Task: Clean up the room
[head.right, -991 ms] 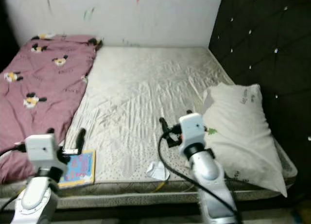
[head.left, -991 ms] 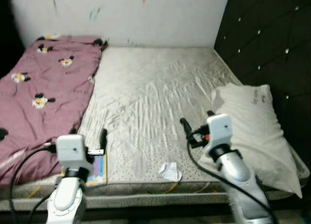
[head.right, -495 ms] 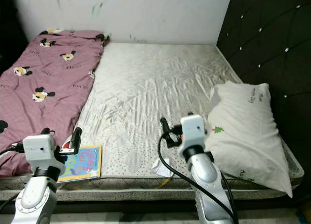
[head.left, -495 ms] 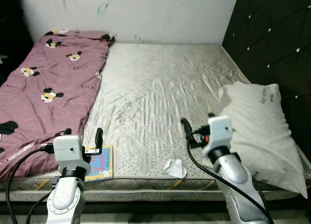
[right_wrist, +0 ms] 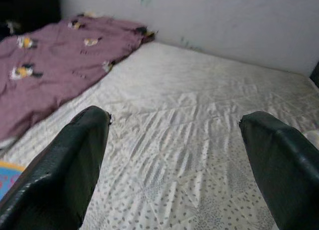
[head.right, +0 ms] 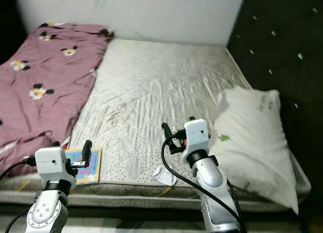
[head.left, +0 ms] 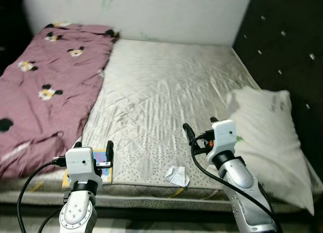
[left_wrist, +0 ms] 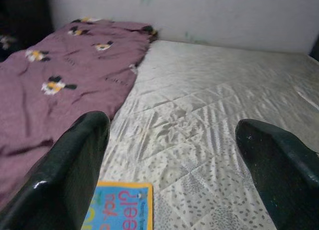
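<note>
A crumpled white paper [head.left: 177,175] lies near the front edge of the bare mattress [head.left: 161,86]. A colourful children's book [head.right: 90,167] lies flat at the front left corner, partly behind my left gripper [head.left: 94,147]. That gripper hovers well above the book, open and holding nothing; its wrist view shows the book [left_wrist: 119,207] between and below the fingers [left_wrist: 65,175]. My right gripper [head.left: 200,127] is raised over the mattress's front right, above and right of the paper, also open and holding nothing.
A maroon blanket with cartoon-mouse prints [head.left: 45,81] covers the bed's left side. A large white pillow [head.left: 267,142] lies along the right edge against the dark tufted headboard [head.left: 287,36]. A white wall stands behind the bed.
The whole picture has shifted as the camera moved. Both grippers keep their open pose before the bed, and the paper and the book lie where they were.
</note>
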Available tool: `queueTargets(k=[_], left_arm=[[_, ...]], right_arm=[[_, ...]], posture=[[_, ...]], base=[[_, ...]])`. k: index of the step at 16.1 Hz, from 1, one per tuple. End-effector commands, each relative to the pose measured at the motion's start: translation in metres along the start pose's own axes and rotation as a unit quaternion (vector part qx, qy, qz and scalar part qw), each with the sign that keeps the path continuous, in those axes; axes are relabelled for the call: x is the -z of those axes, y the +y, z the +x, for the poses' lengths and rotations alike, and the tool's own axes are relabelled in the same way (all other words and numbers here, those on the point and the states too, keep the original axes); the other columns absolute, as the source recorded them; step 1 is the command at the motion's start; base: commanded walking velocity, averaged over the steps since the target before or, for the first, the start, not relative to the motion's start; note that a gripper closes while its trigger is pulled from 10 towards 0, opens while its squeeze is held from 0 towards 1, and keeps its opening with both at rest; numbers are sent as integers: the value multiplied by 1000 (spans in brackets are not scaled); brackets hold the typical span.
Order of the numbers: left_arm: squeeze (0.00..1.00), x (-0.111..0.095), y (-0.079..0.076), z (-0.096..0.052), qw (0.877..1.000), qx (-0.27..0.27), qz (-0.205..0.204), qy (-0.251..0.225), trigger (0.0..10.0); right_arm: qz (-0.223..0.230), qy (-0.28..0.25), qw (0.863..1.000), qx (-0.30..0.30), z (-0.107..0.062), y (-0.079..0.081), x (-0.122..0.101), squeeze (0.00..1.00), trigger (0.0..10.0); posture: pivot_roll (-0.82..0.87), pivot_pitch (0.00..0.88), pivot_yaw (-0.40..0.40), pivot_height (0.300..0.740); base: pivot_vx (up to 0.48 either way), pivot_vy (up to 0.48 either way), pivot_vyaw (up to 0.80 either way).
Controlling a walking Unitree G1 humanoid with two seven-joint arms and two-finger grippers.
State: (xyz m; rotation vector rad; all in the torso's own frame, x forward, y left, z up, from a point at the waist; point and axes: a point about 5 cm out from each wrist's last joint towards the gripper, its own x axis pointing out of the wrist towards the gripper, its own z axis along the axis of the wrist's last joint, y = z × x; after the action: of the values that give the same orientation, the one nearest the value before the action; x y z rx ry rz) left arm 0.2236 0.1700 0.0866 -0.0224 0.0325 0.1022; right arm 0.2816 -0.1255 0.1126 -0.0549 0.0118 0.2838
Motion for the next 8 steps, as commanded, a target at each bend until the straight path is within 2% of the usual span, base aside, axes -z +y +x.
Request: queueTargets(k=[1,4,7,8], left_arm=[[0,3,4,-3,1000,-11,-2,8,10000],[0,6,2,-2,1000,3,-12,16,10000],[0,6,-2,6,1000,14,-7,16,10000],[0,4,-2,10,1000,10,-5,12,10000]], right_arm=[[-7,-3,1000,-1,5,1,-2,0,10000],[7,-2,1000,22,4,-1,2,0,10000],[-4,-3,998,61,4,-11,3,0,10000],[-13,2,996,92,2,-20,4,0,10000]], posture=[[40,0,-88,740],[32,4,-75,740],[2,12,-45,740],[-5,11,-37,740]], base=[[0,0,800],[0,0,0],[0,0,0],[0,0,0]])
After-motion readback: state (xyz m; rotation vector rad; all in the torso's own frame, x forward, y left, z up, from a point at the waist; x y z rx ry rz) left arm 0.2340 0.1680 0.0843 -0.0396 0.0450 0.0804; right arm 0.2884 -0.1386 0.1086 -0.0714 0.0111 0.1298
